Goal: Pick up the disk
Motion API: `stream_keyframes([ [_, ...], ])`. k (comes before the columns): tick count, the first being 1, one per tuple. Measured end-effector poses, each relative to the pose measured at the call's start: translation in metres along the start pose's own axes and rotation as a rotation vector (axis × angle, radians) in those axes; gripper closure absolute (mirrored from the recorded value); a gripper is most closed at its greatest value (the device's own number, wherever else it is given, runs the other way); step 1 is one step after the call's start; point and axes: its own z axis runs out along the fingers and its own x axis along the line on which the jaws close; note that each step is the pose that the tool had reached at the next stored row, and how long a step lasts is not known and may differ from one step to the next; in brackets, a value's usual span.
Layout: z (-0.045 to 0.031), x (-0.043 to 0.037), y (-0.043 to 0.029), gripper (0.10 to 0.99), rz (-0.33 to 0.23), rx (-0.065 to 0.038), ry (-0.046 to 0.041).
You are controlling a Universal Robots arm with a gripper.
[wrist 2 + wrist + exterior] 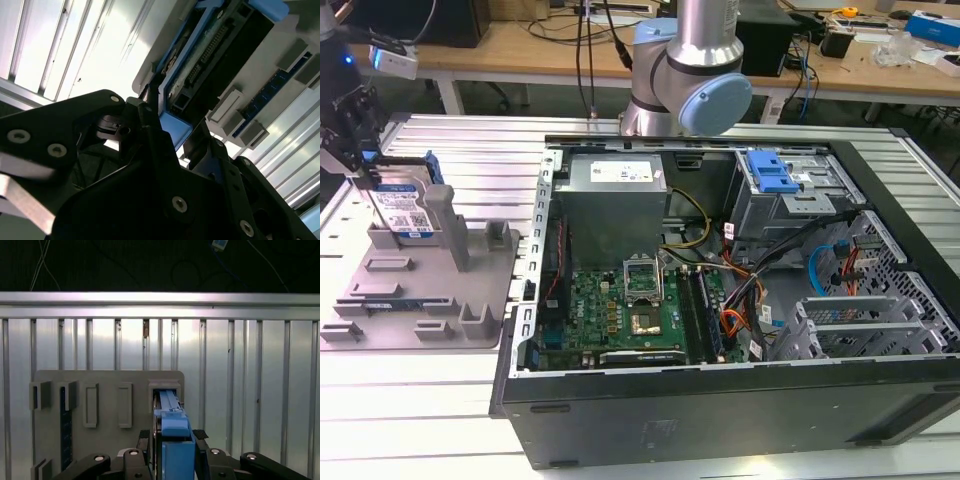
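The disk (405,208) stands on edge at the back of the grey fixture (440,290), at the exterior view's far left; its white-and-blue label faces the camera. My gripper (368,168) comes down on its top edge. In the first wrist view the disk's blue rail (172,427) runs up from the fixture's slot (167,387), with my gripper (172,439) shut on it and one black finger (145,440) pressed to each side. The second wrist view has the disk's connector edge (215,45) and blue rail held in my gripper (172,117).
An open computer case (720,410) with its motherboard, cables and a blue latch (770,172) lies to the exterior view's right of the fixture. The arm's base (690,70) stands behind the case. Everything rests on a ribbed metal table (420,420), with cluttered workbenches behind.
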Motion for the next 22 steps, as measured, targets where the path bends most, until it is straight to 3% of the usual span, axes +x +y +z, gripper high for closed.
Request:
stream_keyframes([
  [5,0.0008,0.0,0.0,0.635,0.0,0.0,0.0001],
  [6,0.0009,0.0,0.0,0.718,0.0,0.0,0.0001],
  [16,0.0004,-0.0001,-0.0001,0.722,0.0,0.001,-0.0004],
  [20,-0.0168,0.0003,-0.0002,0.722,0.0,0.0,0.0],
  [22,-0.0303,0.0005,-0.0003,0.722,0.0,0.0,-0.0003],
])
